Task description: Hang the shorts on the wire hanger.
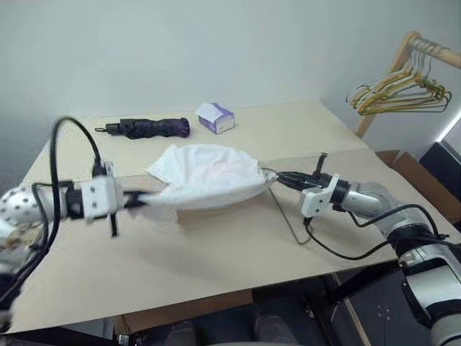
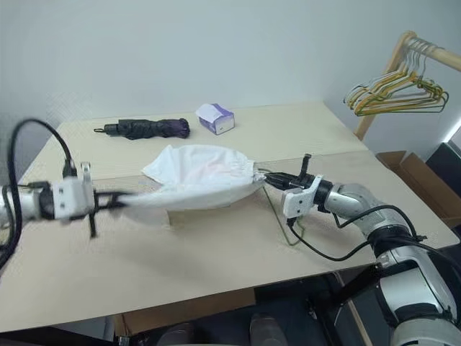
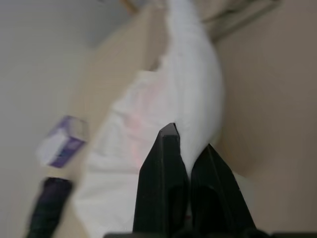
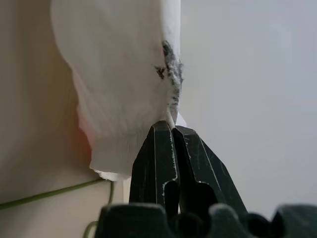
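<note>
Holding the shorts [image 1: 205, 176] stretched out between both arms, the robot has them hanging just above the middle of the table [image 1: 216, 281], each end pinched in a gripper. The left gripper [image 1: 140, 200] has its two black fingers squeezed together on one end of the white cloth, and the right gripper [image 1: 282, 178] is clamped on the other end, right at the gathered waistband; in the right wrist view you can see a dark smudgy mark on the fabric just above the closed fingers [image 4: 158, 153]. The wire hanger [image 1: 288, 220] lies flat on the table just below the right gripper, thin greenish wire, with part of it running under the shorts so I can't make out its full shape. Farther back on the table sit a folded dark umbrella [image 1: 148, 128] and a little white-and-purple tissue box [image 1: 215, 117], well apart from the shorts. Off to the right there's a wooden rack [image 1: 392, 68] with a bunch of coloured hangers [image 1: 400, 90].
</note>
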